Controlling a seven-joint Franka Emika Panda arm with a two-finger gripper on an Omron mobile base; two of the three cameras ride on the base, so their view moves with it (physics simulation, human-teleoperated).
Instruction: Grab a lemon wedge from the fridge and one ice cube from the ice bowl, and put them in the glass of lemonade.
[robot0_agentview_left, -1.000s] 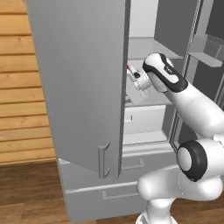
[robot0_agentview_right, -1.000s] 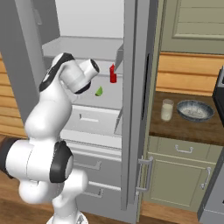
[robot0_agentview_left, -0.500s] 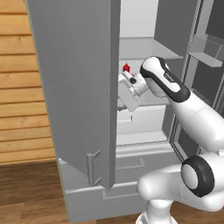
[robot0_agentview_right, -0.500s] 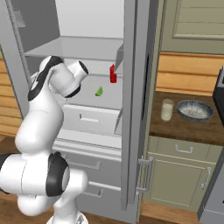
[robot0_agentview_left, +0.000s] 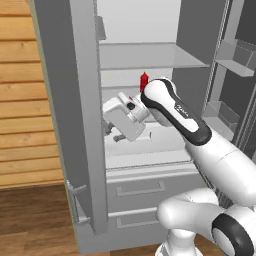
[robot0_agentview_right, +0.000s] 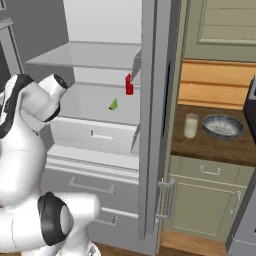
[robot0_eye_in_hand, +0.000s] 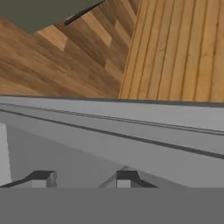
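On the fridge's middle shelf lies the lemon wedge (robot0_agentview_right: 113, 104), a tiny yellow-green piece a little in front of the red bottle (robot0_agentview_right: 129, 84) and apart from it. It looks light, soft and probably slick, so a gentle pinch across its flanks seems wiser than a hard squeeze (too much force could squirt it away). Left of it, the pincer (robot0_agentview_left: 111, 132) sits by the inner face of the opened left door (robot0_agentview_left: 70, 115), empty, fingertips (robot0_eye_in_hand: 41, 178) set moderately apart, facing the door edge and wooden floor rather than the shelf. Outside the fridge (robot0_agentview_right: 152, 115), on the brown surface (robot0_agentview_right: 210, 145) to the right, the glass of lemonade (robot0_agentview_right: 190, 125) stands just beside the ice bowl (robot0_agentview_right: 223, 126), both untouched.
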